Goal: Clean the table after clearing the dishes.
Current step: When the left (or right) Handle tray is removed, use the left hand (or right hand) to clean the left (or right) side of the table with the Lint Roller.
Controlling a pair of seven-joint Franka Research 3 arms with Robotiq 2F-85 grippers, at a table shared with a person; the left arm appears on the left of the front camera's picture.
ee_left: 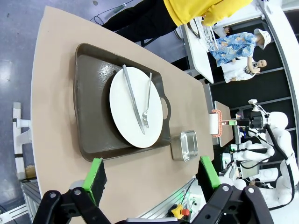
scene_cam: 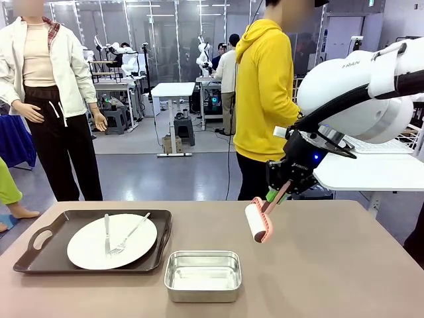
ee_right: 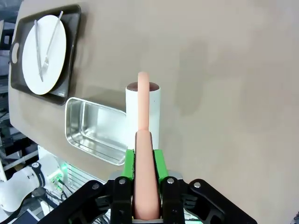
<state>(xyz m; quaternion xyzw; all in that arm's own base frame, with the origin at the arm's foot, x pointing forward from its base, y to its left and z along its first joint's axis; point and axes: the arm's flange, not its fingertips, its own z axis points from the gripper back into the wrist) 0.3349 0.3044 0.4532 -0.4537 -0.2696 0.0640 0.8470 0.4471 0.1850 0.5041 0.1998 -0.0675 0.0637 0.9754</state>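
A white plate (scene_cam: 111, 241) with a silver knife (scene_cam: 106, 233) and fork (scene_cam: 130, 234) lies on a dark brown tray (scene_cam: 40, 255) at the left of the brown table (scene_cam: 331, 265). My right gripper (scene_cam: 277, 193) is shut on the pink handle of a white lint roller (scene_cam: 256, 222), which hangs low over the table's middle; whether it touches, I cannot tell. The right wrist view looks down the handle (ee_right: 144, 154) to the roll (ee_right: 154, 112), with my right gripper (ee_right: 144, 162) clamped on it. High above the table, my left gripper (ee_left: 152, 173) stands open, facing the plate (ee_left: 135, 107) and tray (ee_left: 93, 70).
A small steel pan (scene_cam: 203, 275) sits near the front edge, between the tray and the roller. A person in a yellow hoodie (scene_cam: 265, 93) stands at the far side by a white table (scene_cam: 371, 169). The table's right half is bare.
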